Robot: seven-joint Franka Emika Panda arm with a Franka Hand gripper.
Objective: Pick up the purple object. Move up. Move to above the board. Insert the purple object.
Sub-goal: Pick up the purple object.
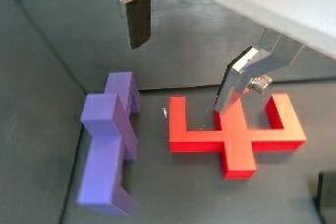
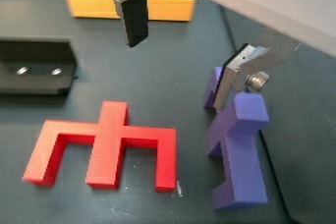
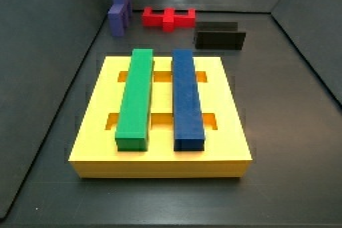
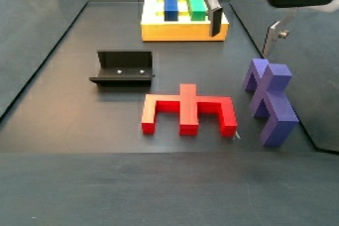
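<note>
The purple object (image 1: 105, 144) stands on its edge on the dark floor beside the red block; it also shows in the wrist view (image 2: 245, 154) and in both side views (image 3: 119, 10) (image 4: 272, 103). My gripper (image 1: 191, 49) (image 2: 187, 49) (image 4: 244, 30) hangs open and empty above the floor, over the gap between the purple object's far end and the red block. Both fingers are still high above the purple object, not gripping it. The yellow board (image 3: 160, 137) (image 4: 179, 29) (image 2: 92, 7) lies apart, carrying a green bar (image 3: 136, 97) and a blue bar (image 3: 187, 97).
A red notched block (image 1: 239, 130) (image 2: 105, 149) (image 4: 189, 109) (image 3: 170, 17) lies next to the purple object. The black fixture (image 2: 33, 66) (image 4: 122, 68) (image 3: 221, 38) stands between the red block and the board. Dark walls enclose the floor.
</note>
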